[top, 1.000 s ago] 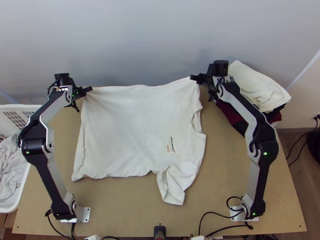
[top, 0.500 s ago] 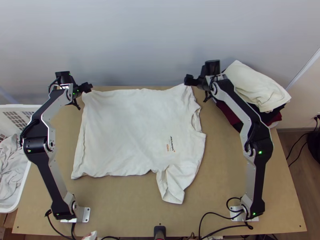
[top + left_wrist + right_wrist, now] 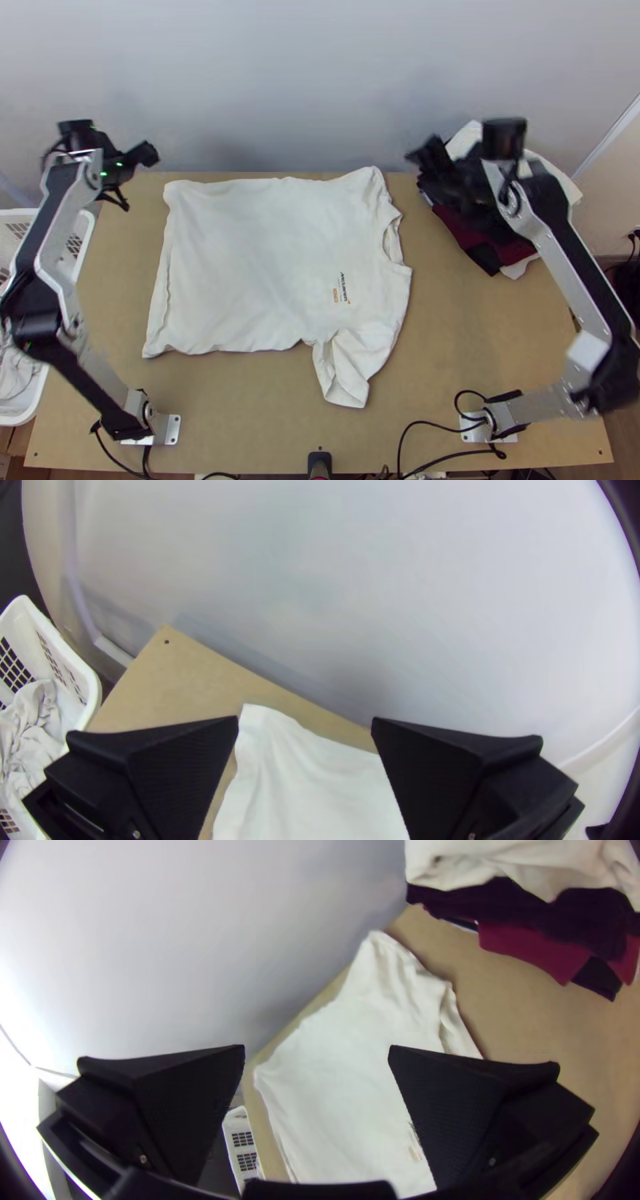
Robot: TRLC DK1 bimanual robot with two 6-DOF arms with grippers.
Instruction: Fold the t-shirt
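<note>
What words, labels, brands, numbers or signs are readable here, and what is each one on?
T-shirt: a short line of dark lettering beside a small orange mark; too small to quote with certainty.
Laundry basket: no lettering that I can make out.
Pile of clothes: none that I can make out.

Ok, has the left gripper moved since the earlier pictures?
Yes: in the top view, the left gripper has gone left, away from the shirt.

1. Table (image 3: 240, 408), light wood, across the frame.
2. Shirt (image 3: 264, 256), white, spread, centre.
3. Clothes pile (image 3: 472, 232), upper right.
4. Arm bases (image 3: 171, 430), lower left and lower right.
5. Cables (image 3: 430, 426), black, bottom.
</note>
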